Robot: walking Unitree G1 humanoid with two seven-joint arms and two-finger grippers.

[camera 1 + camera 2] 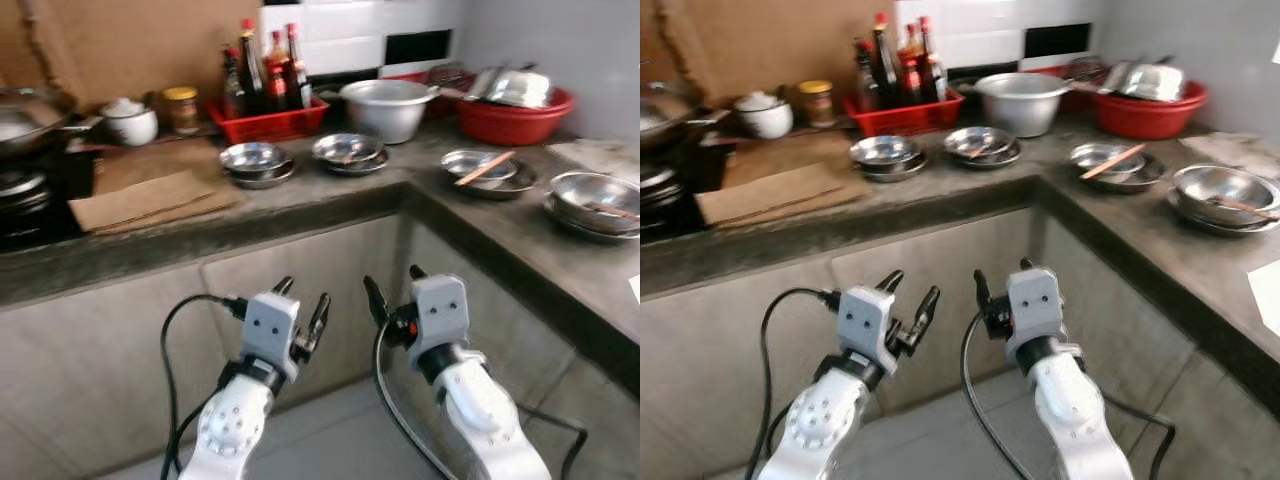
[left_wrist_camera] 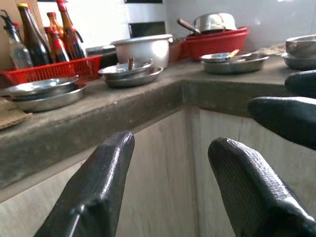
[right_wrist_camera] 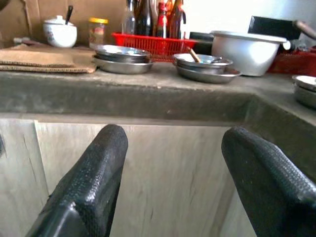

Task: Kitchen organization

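Looking down from the left eye, found the left gripper (image 1: 303, 300) at six o'clock and the right gripper (image 1: 392, 287) just beside it at five, both held low before the cabinet front (image 1: 300, 270), fingers spread and grasping nothing, probably parked clear of the counter (image 1: 330, 195) until a target was picked. Up at twelve, saw steel dish stacks (image 1: 255, 160) set apart along the ledge, likely waiting to be gathered; at one o'clock a metal pot (image 1: 385, 105), at two a red basin (image 1: 515, 110), at eleven a red bottle tray (image 1: 270, 120). Turning to the left wrist, saw fingertips (image 2: 103, 168) parted below the counter edge. Turning to the right wrist, saw fingers (image 3: 98, 163) likewise released, aimed at the cabinet front.
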